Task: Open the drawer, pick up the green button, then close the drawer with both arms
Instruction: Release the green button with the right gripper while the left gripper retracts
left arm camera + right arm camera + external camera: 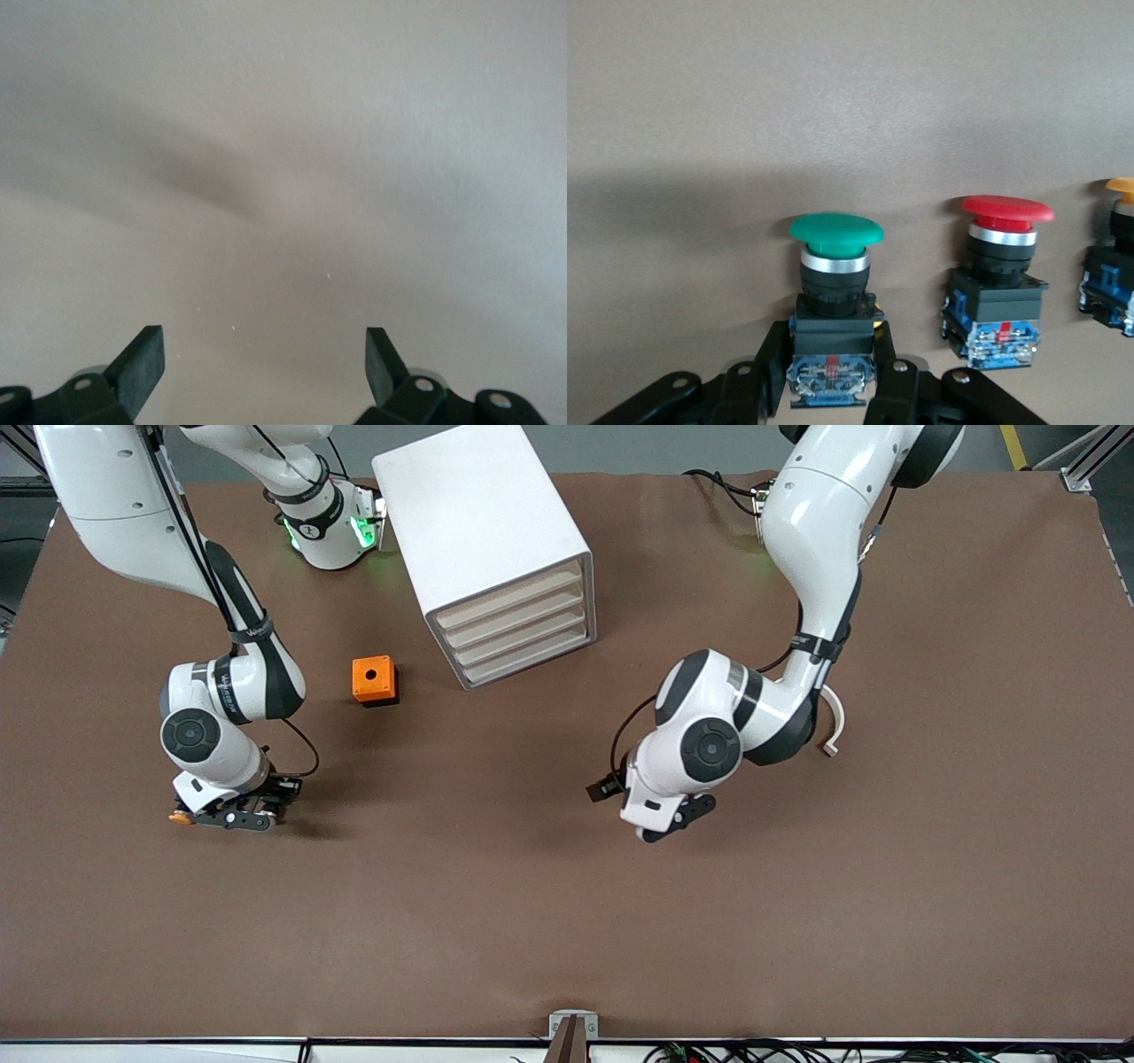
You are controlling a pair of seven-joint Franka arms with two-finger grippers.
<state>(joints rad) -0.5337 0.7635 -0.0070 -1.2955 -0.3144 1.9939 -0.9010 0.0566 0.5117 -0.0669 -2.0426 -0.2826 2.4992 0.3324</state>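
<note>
The brown table [797,921] spreads wide in the front view. Its nearest edge runs along the bottom of the frame, and bare surface fills the whole lower half, below both grippers. The white cabinet [483,522] stands in the upper middle of that view, turned at an angle. All four of its cream fronts sit flush, the drawer [518,638] shut among them. An orange box [374,680] with a round hole in its top sits on the table just beside the cabinet, toward the right arm's end. Open table lies between the box and the right gripper [235,815], which is low over the table in the lower part of the view at that end. This gripper is clamped on the button [833,292], one finger [769,372] on each side of its black-and-blue body. The button's long axis, from cap to contact block, runs in line with the fingers. The green cap points away from the palm and the block sits deepest in the grip. Whether the button touches the table cannot be told. A red-capped button [1001,274] sits close beside it, pointing the same way, and a yellow-capped button [1118,257] sits beside that. The left gripper [266,345] is moving over bare table below the cabinet in the front view, toward the left arm's end. Its fingers are spread wide with nothing between them, well apart from the button.
</note>
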